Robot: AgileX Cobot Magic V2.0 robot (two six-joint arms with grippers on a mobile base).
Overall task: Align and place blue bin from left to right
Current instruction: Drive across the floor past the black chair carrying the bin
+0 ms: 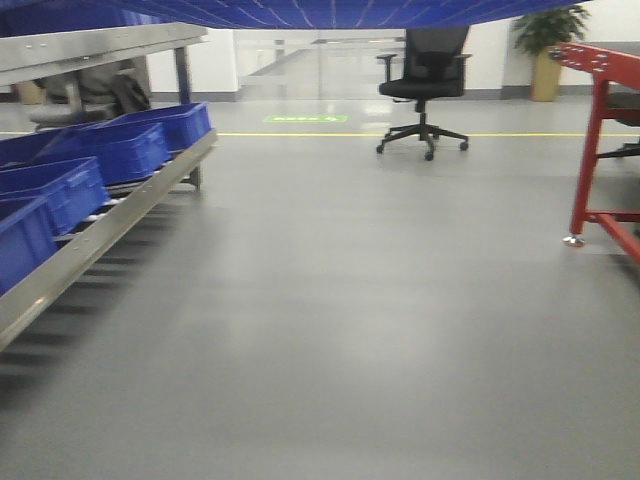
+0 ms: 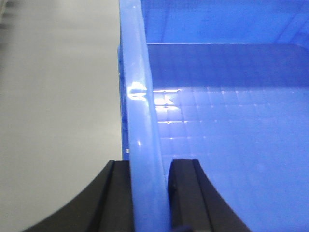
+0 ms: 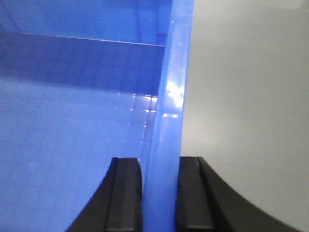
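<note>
Left wrist-mounted view: our left gripper (image 2: 149,193) pinches one rim wall of the blue bin (image 2: 231,145), right gripper (image 3: 159,193) the opposite wall; we judge it stiff, light, slick.

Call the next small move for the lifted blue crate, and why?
Probably carry the large bright-blue plastic crate level toward a set-down surface, grips shut. The left gripper and right gripper each pinch a side rim, and the front view shows its grid underside overhead with only grey floor beneath.
</note>
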